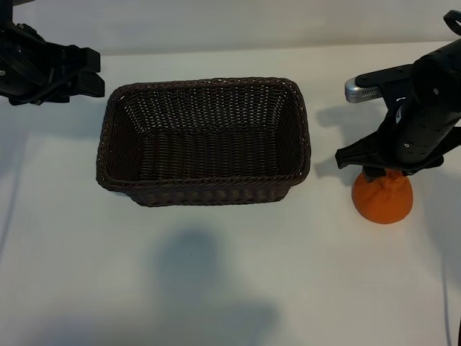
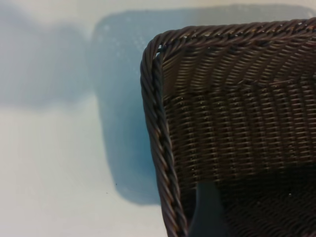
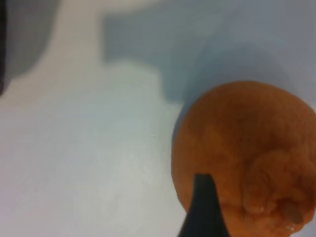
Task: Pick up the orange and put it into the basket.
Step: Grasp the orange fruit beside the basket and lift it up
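Exterior view: right gripper (image 1: 384, 171) sits right on top of the orange (image 1: 382, 198), jaws spread open around its stem end, right of the basket (image 1: 204, 189).

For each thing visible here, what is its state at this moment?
orange: on the table, right of the basket, outside it, under the right gripper.
basket: upright, nothing inside.
right gripper: open, on top of the orange.
left gripper: open, at the far left, holding nothing.
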You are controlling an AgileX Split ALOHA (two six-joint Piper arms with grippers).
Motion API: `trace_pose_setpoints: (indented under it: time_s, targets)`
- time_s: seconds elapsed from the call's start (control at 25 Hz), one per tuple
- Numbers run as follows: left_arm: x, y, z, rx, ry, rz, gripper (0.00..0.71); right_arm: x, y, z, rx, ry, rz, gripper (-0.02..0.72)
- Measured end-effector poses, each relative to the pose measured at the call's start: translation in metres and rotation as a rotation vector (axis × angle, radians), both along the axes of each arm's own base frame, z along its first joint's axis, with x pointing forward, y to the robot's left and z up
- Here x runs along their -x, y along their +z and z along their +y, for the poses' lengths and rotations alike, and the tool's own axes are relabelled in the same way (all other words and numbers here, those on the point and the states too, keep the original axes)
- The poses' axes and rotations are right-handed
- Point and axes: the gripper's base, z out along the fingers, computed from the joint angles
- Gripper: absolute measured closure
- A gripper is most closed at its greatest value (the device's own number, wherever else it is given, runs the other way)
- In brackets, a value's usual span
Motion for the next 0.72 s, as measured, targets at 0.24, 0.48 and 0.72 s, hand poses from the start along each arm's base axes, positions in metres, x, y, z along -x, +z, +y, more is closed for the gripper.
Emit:
trace_pose_setpoints:
  time_s: [0.24,0.48,0.72]
  targets:
    - [-0.0042,0.0050,-0.0044,0.066,0.002,-0.060,0.164,0.0007,-0.0002,0.0012,-0.013,0.001,0.008,0.194]
    - [-0.0059,0.0068,-0.0052,0.076,-0.001,-0.087,0.164,0.0010,-0.0002,0.0022,-0.023,0.009,0.011,0.195]
    - [-0.0059,0.0069,-0.0053,0.078,0.000,-0.087,0.164,0.0009,-0.0002,0.0021,-0.021,0.015,0.010,0.225]
